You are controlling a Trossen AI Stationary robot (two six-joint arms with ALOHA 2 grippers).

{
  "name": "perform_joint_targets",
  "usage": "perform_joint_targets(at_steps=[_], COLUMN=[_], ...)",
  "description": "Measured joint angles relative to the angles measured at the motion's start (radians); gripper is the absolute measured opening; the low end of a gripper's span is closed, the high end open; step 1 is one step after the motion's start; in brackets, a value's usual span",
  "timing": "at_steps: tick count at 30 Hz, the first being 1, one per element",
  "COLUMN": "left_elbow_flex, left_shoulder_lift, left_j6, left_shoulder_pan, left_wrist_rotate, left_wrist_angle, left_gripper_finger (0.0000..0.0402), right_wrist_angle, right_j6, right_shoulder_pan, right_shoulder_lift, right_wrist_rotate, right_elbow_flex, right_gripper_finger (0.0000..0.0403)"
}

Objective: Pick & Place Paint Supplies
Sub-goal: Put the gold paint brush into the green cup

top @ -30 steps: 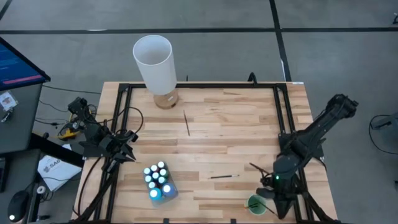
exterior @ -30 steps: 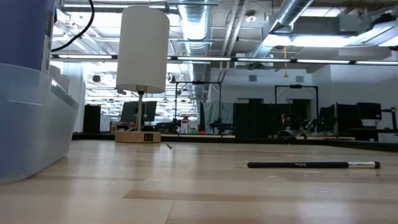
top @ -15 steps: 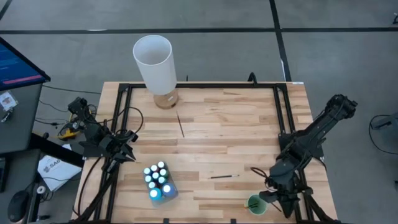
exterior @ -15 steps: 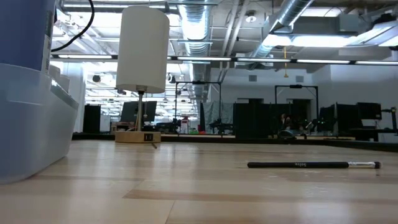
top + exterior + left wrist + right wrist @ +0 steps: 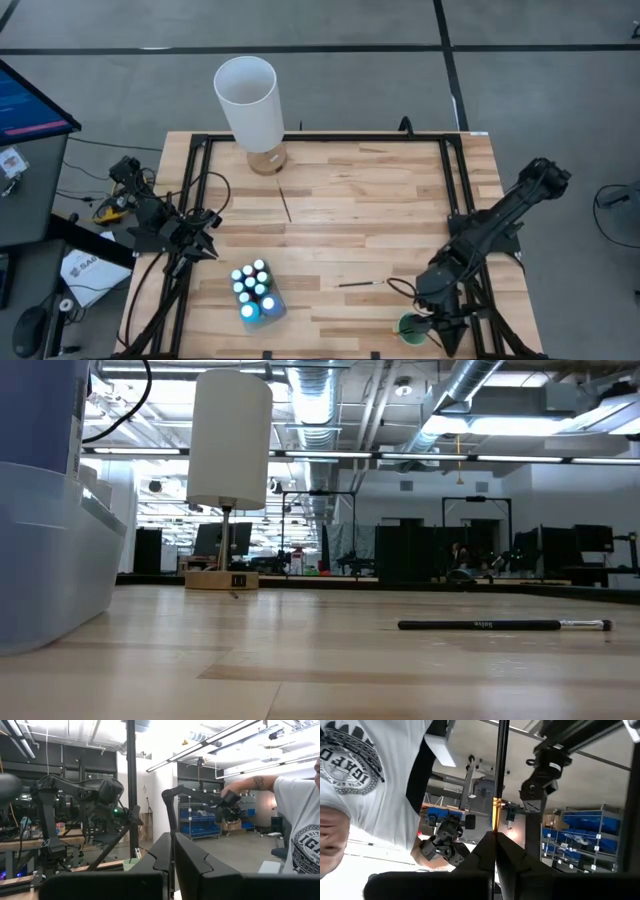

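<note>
Small white-capped bottles [image 5: 255,290] stand packed in a clear tray on the near left of the table. One thin dark brush [image 5: 359,284] lies flat near the middle, another brush [image 5: 285,203] on the far half by the white cylinder's base. My right gripper [image 5: 443,334] is at the near right corner beside the small green cup [image 5: 411,325], shut on a third brush [image 5: 498,780]. My left gripper [image 5: 208,247] waits shut at the left edge, touching nothing. In the low view the tray [image 5: 45,560] fills the left and the flat brush [image 5: 500,625] lies to the right. My right gripper pinches the thin brush between its two shut fingertips [image 5: 485,845], right beside the gold band [image 5: 495,820]. The dark shaft runs straight out ahead of the fingers, in line with them. The brush is lifted clear of the table.
The tall white cylinder [image 5: 248,100] stands on a wooden base at the far left of the table. Black frame rails run along the table's left and right sides. A person in a white printed shirt [image 5: 300,830] shows in the room beyond.
My right arm has swung its wrist a little toward the table's left and near edge, still shut on the brush. The loose brush on the far half has slid toward the left, nearer the white cylinder's base.
</note>
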Motion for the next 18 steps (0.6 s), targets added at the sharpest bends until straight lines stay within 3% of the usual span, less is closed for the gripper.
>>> perform_joint_targets(at_steps=[12, 18], left_elbow_flex=[0.000, 0.000], left_shoulder_lift=[0.000, 0.000], left_j6=[0.000, 0.000], left_shoulder_pan=[0.000, 0.000], left_wrist_rotate=[0.000, 0.000], left_wrist_angle=[0.004, 0.004], left_gripper_finger=[0.0008, 0.0008], right_wrist_angle=[-0.005, -0.061], right_j6=[-0.008, -0.016], right_shoulder_pan=[-0.025, -0.037], right_shoulder_lift=[0.052, 0.049], right_wrist_rotate=[-0.055, -0.052], right_elbow_flex=[0.000, 0.000], right_gripper_finger=[0.0002, 0.0036])
